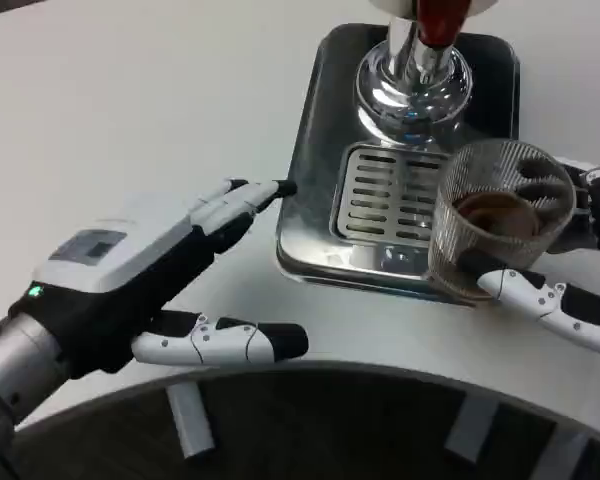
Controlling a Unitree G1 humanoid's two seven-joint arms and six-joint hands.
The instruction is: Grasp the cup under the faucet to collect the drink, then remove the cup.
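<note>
My left hand (130,285) lies over the white table (130,90), palm side down, holding nothing. The fingers (242,200) stretch forward toward the drip tray and lie close together; the thumb (220,343) sticks out well apart from them, pointing right along the table's near edge. The foremost fingertip is at, or just short of, the tray's left edge; contact cannot be confirmed.

The drip tray (315,150) is a dark metal, rectangular pan with a slotted grate (380,200) set in its near half. Behind the grate stands the polished base of the faucet (412,85), with a red part (438,18) at the top edge of the view.

The cup (495,225) is clear and ribbed, with brown drink in its bottom. It is held at the tray's near right corner, to the right of the grate and off to the right and nearer than the faucet, so it is not directly beneath it. Whether it rests on the tray or is lifted I cannot tell.

My right hand (570,270) wraps the cup from the right: the thumb (540,300) crosses its near lower wall, and other fingers (580,195) show behind and through the glass on the far side. Grip is closed around the cup.
</note>
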